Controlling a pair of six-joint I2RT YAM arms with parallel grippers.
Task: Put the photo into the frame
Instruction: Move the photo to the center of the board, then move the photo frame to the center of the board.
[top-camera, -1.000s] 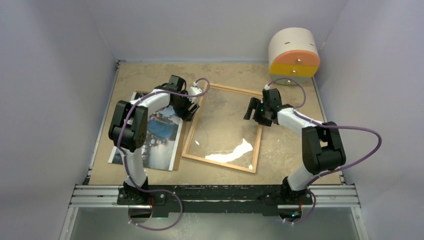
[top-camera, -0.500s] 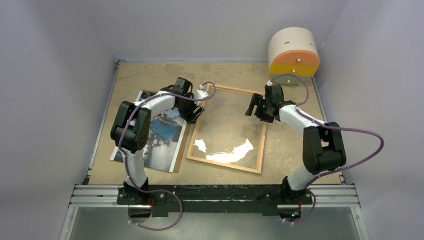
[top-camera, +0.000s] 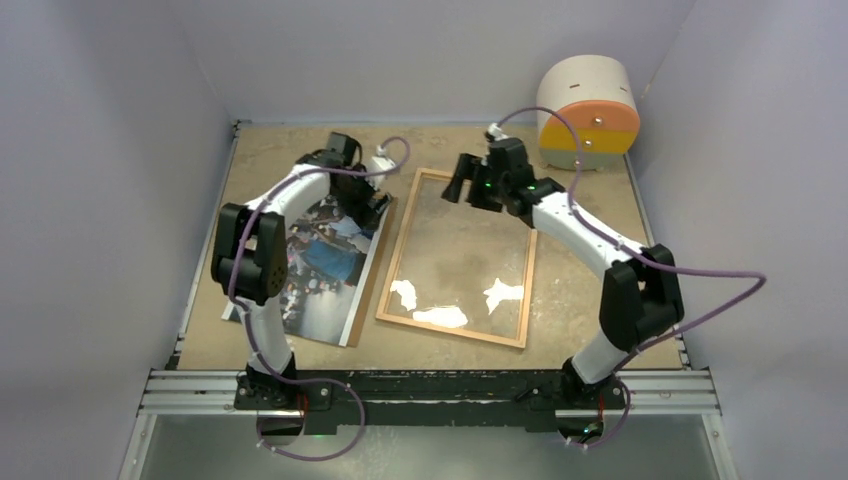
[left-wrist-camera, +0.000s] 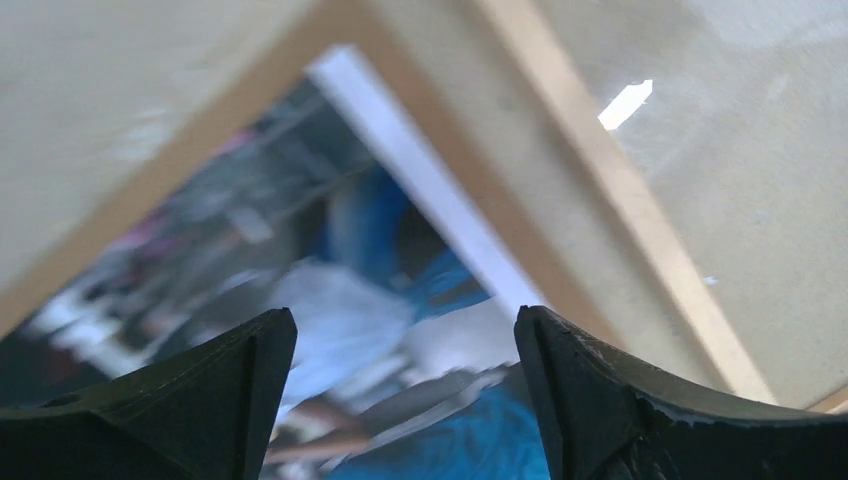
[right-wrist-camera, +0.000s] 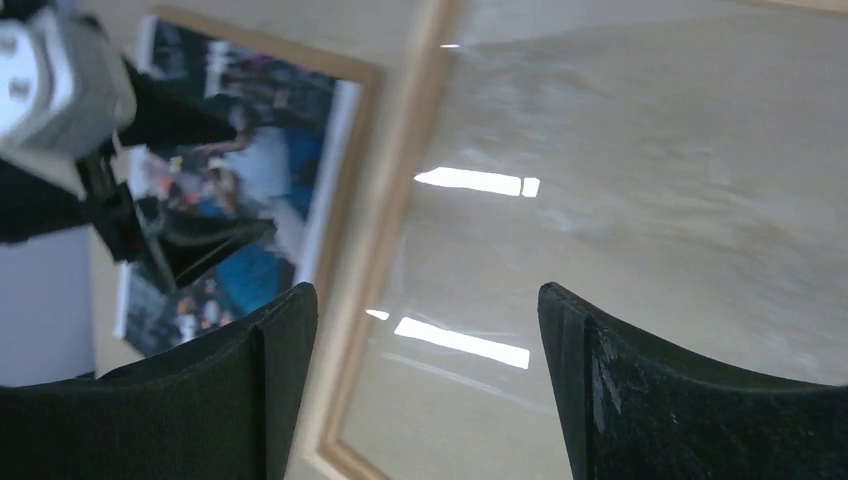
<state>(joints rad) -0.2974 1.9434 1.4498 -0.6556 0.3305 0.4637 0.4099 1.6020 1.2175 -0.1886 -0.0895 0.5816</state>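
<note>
The photo (top-camera: 322, 262) lies beside the frame (top-camera: 391, 268), not yet in; both pairs of jaws hang open, empty. Next, I'd say, the left jaws must pinch its corner.

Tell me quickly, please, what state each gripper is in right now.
Left gripper: open, holding nothing, above the photo.
Right gripper: open, holding nothing, above the frame.

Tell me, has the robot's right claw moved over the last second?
Yes. The right gripper has swung left and away from the arm bases, ending further left of the orange-and-white drum in the far corner.
</note>
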